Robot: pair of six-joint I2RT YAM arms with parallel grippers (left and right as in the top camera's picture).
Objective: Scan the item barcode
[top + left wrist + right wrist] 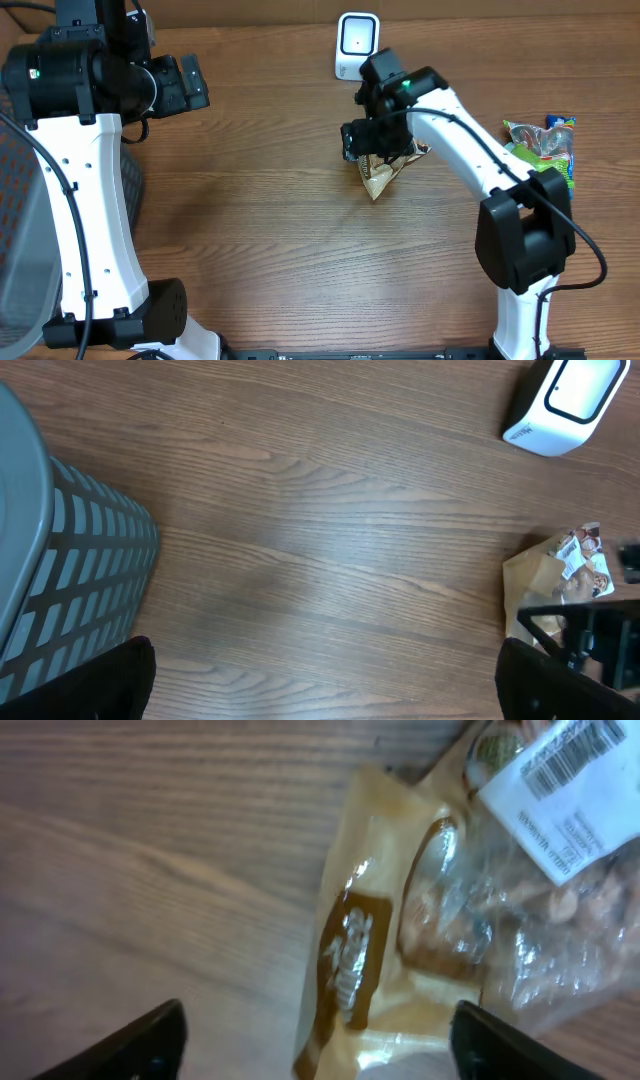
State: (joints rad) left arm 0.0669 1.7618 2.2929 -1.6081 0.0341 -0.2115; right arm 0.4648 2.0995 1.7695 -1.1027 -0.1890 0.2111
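1. The snack bag (383, 172) lies on the tabletop (280, 250) near the white scanner (357, 45), barcode label (565, 795) facing up.
2. The right fingers (150, 1045) stand wide just above it, gripping nothing.
3. The left fingers (110, 680) stand wide, well away.

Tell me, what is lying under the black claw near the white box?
A golden-brown plastic snack pouch lies on the wooden table beneath the right gripper. The wrist view shows its clear window and white barcode label; overhead, the arm covers part of it.
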